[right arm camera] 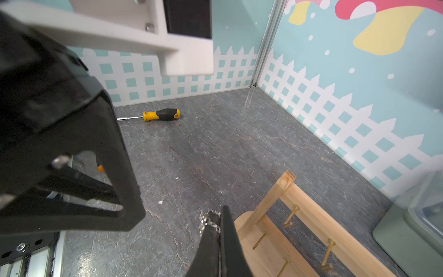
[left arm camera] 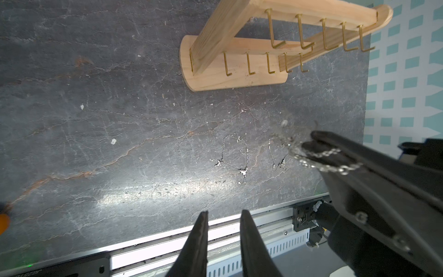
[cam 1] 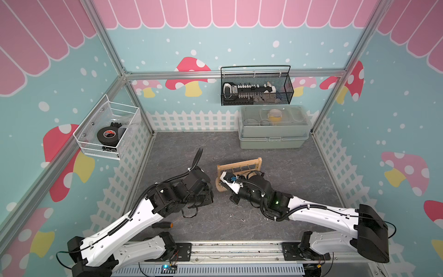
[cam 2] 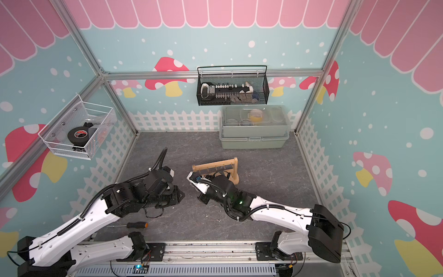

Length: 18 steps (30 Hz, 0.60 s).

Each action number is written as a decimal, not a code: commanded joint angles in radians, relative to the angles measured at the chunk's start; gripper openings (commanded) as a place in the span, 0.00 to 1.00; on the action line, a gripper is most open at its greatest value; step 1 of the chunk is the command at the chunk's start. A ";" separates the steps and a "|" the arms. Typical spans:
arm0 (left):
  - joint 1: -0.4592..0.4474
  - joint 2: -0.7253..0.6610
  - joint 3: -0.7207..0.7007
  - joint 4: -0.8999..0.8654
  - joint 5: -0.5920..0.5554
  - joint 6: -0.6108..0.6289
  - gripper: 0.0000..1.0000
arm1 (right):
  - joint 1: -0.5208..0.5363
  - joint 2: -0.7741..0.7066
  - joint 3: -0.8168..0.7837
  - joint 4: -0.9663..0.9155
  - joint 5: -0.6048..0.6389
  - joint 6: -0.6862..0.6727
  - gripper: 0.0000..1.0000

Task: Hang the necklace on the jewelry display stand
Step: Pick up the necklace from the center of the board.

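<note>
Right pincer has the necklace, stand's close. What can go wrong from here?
1. The necklace is draped over the outside of the shut right pincer; it may snag there on release.
2. The hooks on the stand are thin; a bunched necklace could miss them.
3. Two other fine chains lie on the mat nearby; the dangling part might drag or tangle them.

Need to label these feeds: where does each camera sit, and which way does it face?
Both top views: overhead at the robot's end, looking down at the jewelry display stand; left arm, right arm show.
Left wrist: on left arm, facing mat and stand; open left end effector and right end effector pinching the necklace show.
Right wrist: on right arm, facing the screwdriver and wall corner; its shut end effector shows.
Wrist views share stand and necklace.
</note>
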 commanded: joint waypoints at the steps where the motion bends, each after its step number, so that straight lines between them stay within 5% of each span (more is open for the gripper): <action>1: 0.003 -0.015 -0.006 0.017 -0.013 0.003 0.28 | 0.003 -0.032 0.037 -0.030 -0.006 -0.047 0.00; 12: 0.031 -0.027 0.060 0.067 -0.007 0.096 0.33 | 0.004 -0.086 0.098 -0.151 0.001 -0.103 0.00; 18: 0.033 -0.011 0.091 0.111 0.031 0.264 0.37 | 0.002 -0.104 0.117 -0.191 -0.014 -0.112 0.00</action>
